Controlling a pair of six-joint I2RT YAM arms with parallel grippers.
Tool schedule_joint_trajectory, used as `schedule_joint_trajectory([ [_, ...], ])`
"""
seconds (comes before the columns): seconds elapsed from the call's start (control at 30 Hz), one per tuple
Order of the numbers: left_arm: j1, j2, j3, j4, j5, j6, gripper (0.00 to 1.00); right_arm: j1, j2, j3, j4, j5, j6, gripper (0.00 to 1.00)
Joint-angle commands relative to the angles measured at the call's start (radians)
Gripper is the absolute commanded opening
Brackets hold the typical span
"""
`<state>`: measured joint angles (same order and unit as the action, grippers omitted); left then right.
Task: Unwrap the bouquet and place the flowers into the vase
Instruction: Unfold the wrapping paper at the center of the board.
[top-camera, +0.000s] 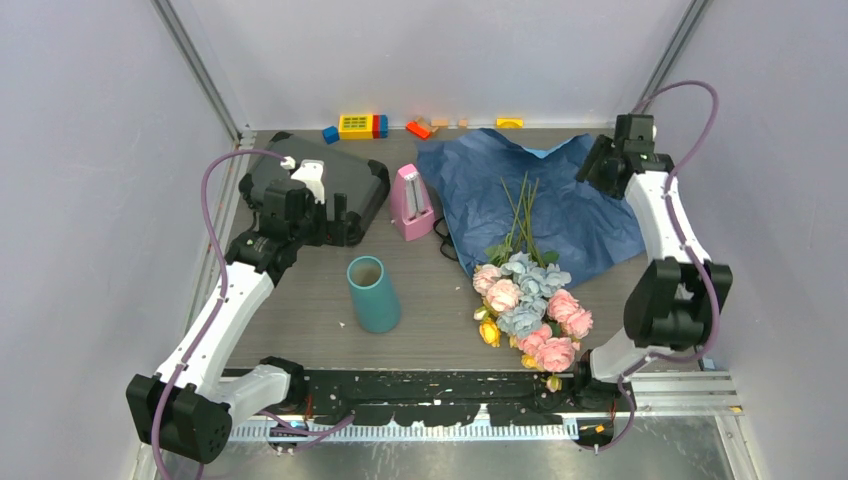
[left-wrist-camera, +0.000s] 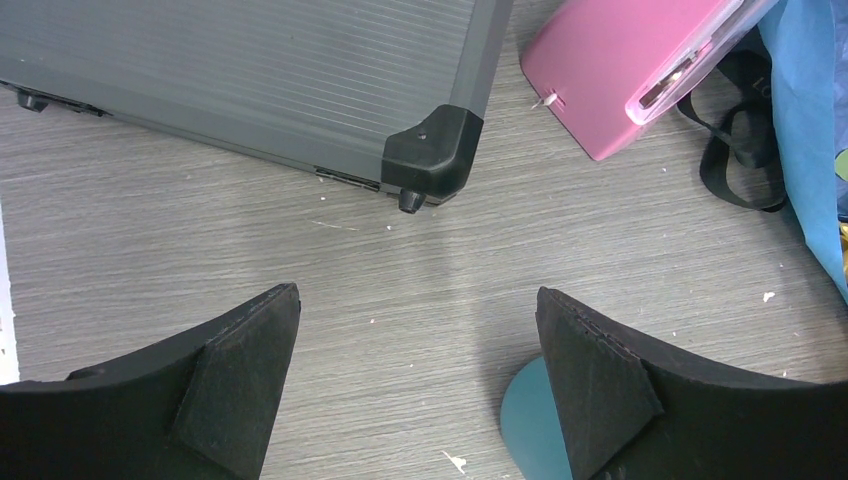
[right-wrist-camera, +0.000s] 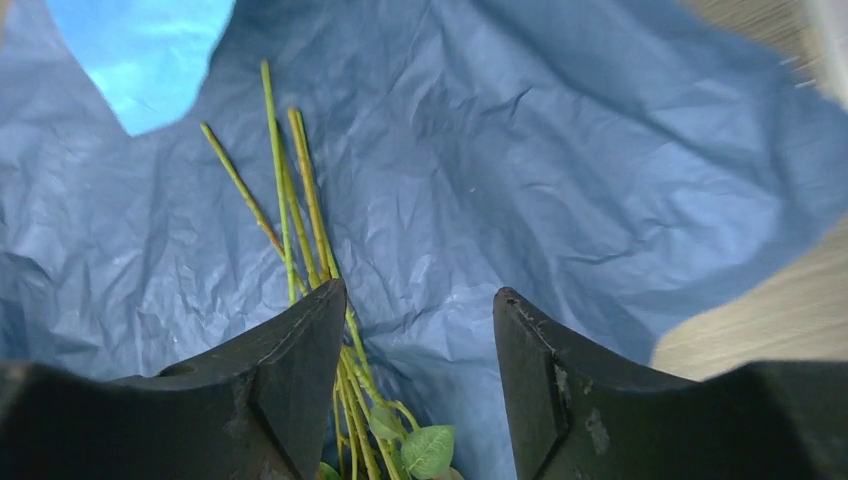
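Note:
The bouquet lies unwrapped: its blue paper is spread flat at the back right of the table. The pink, pale blue and yellow flowers lie on the table at the paper's near edge, green stems pointing back over the paper. The teal vase stands upright left of them, its mouth bare. My right gripper is open above the paper, nothing between its fingers, hovering at the paper's far right corner. My left gripper is open over bare table behind the vase.
A dark grey case lies at the back left, its corner just ahead of my left gripper. A pink metronome stands between case and paper, a black ribbon beside it. Small toy blocks line the back wall.

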<state>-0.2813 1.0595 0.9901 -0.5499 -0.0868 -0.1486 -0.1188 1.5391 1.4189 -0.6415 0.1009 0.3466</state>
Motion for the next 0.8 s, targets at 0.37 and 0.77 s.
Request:
schedule_joint_trajectory([
  [0.37,-0.004,-0.024,-0.003,0.039,-0.018,0.004,0.91,-0.063,0.325,-0.039,0.037,-0.135,0.049,0.47],
  [0.77,-0.005,-0.026,-0.002,0.041,-0.013,0.003,0.91,-0.176,0.403,-0.101,0.063,-0.031,0.05,0.46],
])
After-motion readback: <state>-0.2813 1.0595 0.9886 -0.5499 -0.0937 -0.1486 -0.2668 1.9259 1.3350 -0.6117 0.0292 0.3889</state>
